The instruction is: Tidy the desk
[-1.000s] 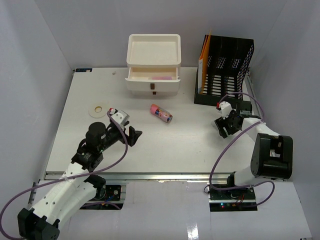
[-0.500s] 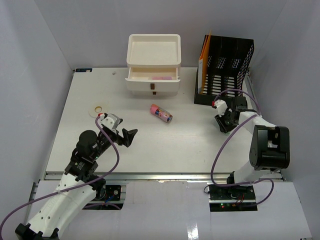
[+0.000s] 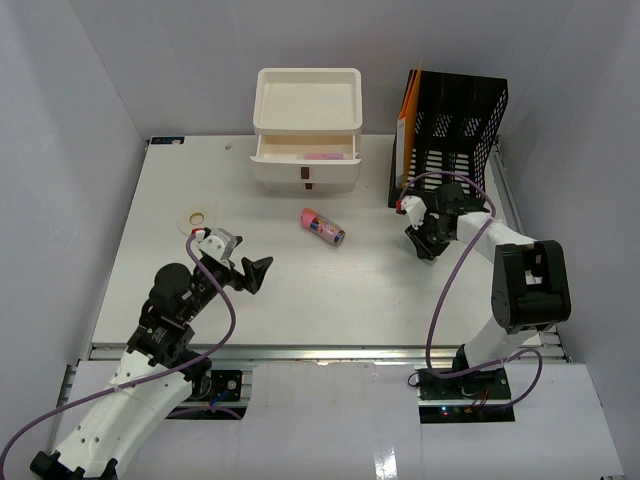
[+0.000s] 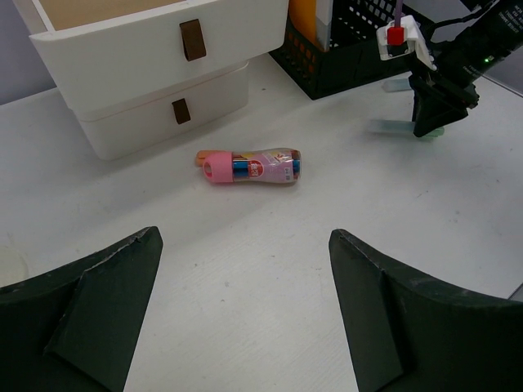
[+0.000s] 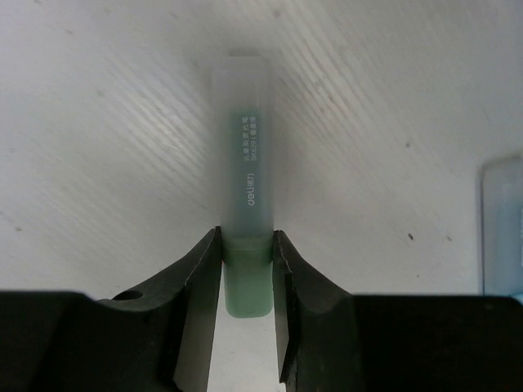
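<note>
Frosted plastic with a pale green end: that is the small tube (image 5: 245, 155) on which the right gripper (image 5: 245, 245) is closed, both fingers (image 5: 200, 269) pressing the green end while the clear body sticks out ahead of the tips. Whether the tube is clear of the desk (image 3: 350, 290) I cannot tell. The white desk lies directly beneath this gripper, and a pale blue thing (image 5: 502, 220), cut off by the frame, lies just to its right. A black mesh file holder (image 3: 450, 140) with an orange folder (image 3: 410, 120) stands near, just beyond it.

The left gripper (image 4: 245, 318) hangs above the desk with its jaws spread wide and nothing between them. Ahead of it, well apart, a pink-capped bottle (image 4: 253, 166) lies on its side. Beyond the bottle stands the cream drawer unit (image 4: 139, 65), top drawer pulled out. A white ring (image 3: 197, 218) lies flat close to the gripper's left.
</note>
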Robot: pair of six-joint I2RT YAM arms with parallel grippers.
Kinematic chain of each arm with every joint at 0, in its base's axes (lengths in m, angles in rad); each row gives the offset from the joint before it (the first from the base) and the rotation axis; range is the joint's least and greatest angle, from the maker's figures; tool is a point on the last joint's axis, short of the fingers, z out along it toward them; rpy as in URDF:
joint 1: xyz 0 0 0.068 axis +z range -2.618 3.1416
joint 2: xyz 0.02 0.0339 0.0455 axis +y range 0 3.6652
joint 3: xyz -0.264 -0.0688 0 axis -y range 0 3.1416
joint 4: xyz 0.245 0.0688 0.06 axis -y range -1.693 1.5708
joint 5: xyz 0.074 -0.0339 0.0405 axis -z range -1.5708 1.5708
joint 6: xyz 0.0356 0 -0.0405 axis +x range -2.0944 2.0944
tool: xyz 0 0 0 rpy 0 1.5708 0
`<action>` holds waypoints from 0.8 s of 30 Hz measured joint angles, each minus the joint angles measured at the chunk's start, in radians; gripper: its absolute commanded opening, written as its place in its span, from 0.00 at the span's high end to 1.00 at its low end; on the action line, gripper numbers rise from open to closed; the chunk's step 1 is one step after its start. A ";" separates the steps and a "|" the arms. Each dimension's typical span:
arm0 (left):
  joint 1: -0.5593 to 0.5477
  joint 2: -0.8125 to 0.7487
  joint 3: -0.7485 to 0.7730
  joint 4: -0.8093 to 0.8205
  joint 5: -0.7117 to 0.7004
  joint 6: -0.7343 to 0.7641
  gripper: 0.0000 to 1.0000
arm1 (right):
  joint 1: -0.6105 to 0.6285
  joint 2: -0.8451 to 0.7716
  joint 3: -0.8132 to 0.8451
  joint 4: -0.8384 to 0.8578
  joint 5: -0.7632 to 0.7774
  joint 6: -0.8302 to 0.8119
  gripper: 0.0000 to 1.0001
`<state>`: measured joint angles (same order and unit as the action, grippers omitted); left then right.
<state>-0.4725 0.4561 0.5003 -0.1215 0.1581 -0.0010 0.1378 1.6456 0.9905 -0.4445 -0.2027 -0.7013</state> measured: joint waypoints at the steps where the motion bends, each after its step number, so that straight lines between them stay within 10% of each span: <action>1: 0.000 0.000 0.000 0.000 -0.001 0.000 0.06 | 0.017 -0.004 0.011 -0.008 -0.007 -0.002 0.89; 13: 0.000 0.000 0.000 0.000 -0.019 0.000 0.06 | 0.335 -0.126 0.441 -0.060 -0.019 -0.118 0.92; 24: 0.000 0.022 0.000 -0.007 -0.057 0.021 0.06 | 0.476 0.145 0.838 0.053 0.176 -0.201 0.86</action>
<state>-0.4725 0.4776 0.4999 -0.1282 0.1011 0.0199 0.6140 1.7902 1.8281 -0.3911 -0.0271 -0.9021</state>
